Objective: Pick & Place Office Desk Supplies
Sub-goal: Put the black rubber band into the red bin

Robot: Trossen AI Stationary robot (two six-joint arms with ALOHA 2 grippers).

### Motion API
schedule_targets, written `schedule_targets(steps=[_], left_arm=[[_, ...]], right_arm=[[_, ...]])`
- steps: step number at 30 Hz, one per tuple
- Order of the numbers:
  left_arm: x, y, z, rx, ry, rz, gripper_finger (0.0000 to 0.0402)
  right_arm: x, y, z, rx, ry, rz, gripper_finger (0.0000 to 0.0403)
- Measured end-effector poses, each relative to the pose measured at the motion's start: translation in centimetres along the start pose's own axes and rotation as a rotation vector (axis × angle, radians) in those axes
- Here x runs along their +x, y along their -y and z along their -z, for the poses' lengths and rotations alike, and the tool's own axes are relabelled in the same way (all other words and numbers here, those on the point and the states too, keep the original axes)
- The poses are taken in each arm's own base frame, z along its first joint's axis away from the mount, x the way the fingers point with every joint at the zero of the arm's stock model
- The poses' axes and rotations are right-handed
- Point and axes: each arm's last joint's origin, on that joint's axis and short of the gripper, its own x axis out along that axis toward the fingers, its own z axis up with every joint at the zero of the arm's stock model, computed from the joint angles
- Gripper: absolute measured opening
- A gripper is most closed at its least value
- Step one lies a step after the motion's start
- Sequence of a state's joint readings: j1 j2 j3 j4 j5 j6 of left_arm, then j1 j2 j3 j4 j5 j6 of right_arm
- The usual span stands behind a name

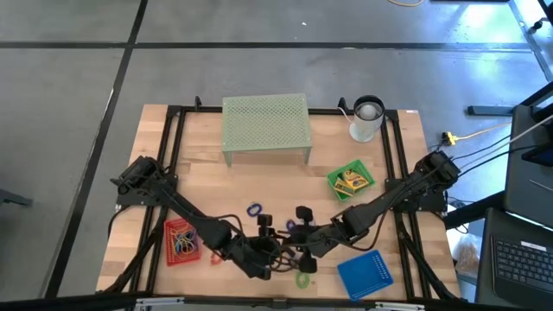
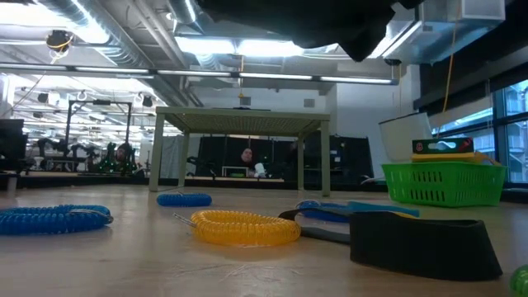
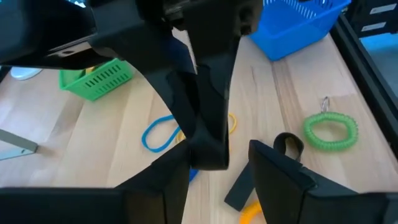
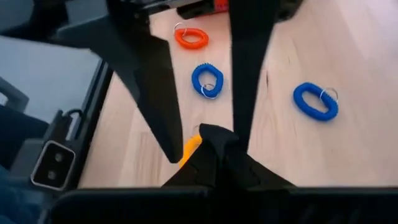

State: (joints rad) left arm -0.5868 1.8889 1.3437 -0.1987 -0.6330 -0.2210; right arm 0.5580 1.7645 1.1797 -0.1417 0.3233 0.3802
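Both grippers hang close together above the near middle of the table. My left gripper (image 3: 221,158) is open. My right gripper (image 4: 211,134) is shut, and its joined fingers (image 3: 208,143) reach in between the left fingers (image 3: 171,180). I see nothing plainly held by either. Below them lie a yellow coil ring (image 2: 246,227), blue rings (image 4: 207,79), an orange ring (image 4: 191,38), a green coil ring (image 3: 331,129), a blue band (image 3: 158,134) and a black strap (image 2: 421,243), all flat on the wood.
A red tray (image 1: 180,242) with rings stands near left, a blue tray (image 1: 365,275) near right, and a green tray (image 1: 351,180) with small boxes right of centre. The pale green mesh riser (image 1: 265,125) and a white cup (image 1: 367,119) stand at the far edge.
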Motion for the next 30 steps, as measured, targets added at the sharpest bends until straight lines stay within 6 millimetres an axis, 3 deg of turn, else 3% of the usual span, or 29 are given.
schedule_targets(steps=[11,22,30], left_arm=[[0.04,0.11,0.03,0.006,-0.014,0.058,0.0135],[0.27,-0.23,-0.04,-0.007,-0.015,0.048,0.0128],[0.45,-0.50,-0.18,-0.017,-0.007,0.035,0.0088]], right_arm=[[-0.02,0.01,0.35,-0.107,-0.042,-0.019,0.0006],[-0.02,0.07,0.46,-0.101,-0.053,-0.012,0.0006],[-0.02,0.06,0.42,-0.094,-0.048,-0.011,0.0006]])
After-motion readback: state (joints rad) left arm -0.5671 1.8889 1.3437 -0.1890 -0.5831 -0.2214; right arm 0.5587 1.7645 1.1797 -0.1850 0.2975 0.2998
